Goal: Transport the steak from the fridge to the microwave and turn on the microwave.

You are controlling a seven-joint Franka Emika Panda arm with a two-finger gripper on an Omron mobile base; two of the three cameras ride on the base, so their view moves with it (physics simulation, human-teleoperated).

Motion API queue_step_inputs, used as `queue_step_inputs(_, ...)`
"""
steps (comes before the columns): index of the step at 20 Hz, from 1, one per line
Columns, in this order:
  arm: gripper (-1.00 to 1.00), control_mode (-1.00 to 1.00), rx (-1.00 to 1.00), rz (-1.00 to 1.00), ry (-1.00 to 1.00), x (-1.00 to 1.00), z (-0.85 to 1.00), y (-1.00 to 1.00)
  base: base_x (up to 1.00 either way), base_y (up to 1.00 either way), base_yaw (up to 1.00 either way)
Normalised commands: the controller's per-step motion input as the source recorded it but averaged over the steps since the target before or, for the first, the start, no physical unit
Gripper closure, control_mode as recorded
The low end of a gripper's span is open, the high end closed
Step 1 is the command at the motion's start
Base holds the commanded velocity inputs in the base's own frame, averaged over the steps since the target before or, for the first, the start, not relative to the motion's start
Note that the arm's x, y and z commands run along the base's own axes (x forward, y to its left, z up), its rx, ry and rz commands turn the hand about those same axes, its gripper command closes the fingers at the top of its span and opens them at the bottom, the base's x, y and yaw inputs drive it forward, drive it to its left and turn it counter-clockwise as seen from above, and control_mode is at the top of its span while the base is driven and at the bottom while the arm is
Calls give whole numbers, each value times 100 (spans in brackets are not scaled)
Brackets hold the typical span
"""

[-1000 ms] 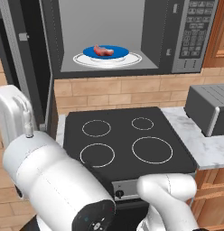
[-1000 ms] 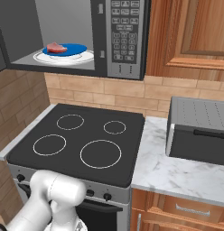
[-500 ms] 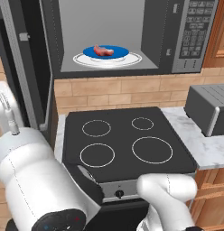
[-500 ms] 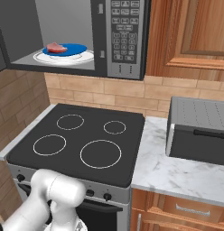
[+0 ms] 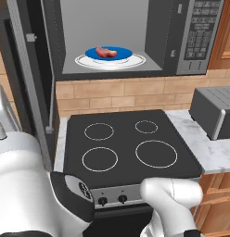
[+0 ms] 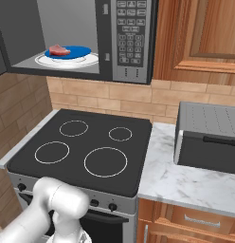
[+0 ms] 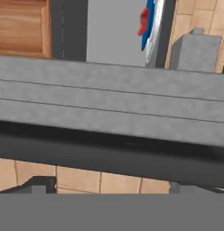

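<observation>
Steak (image 5: pixel 106 52) on blue plate (image 5: pixel 118 52) inside microwave (image 6: pixel 120 45), door (image 5: pixel 29 88) open. Over last second my arm swung low, left, clear of cavity; scene otherwise unchanged. Pincer spread wide, empty. I judge transport done. Remaining: shut door, press keypad (image 6: pixel 128 31). Hand view rolled, door edge close.

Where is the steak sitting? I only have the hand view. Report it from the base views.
Observer: The steak lies on a blue plate on the white turntable inside the microwave.
Operator: Report the door.
Observer: The microwave door stands swung open to the left.
Operator: Locate the keypad.
Observer: The keypad is on the microwave's front panel, right of the cavity.
</observation>
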Motion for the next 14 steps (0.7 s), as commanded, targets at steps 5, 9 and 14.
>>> queue_step_inputs(5,-100,-100,0,-21,1,12,0,-28,0,0,0)
queue_step_inputs(9,-100,-100,0,-23,1,5,0,-43,0,0,0)
queue_step_inputs(14,-100,-100,2,-24,1,1,0,-50,0,0,0)
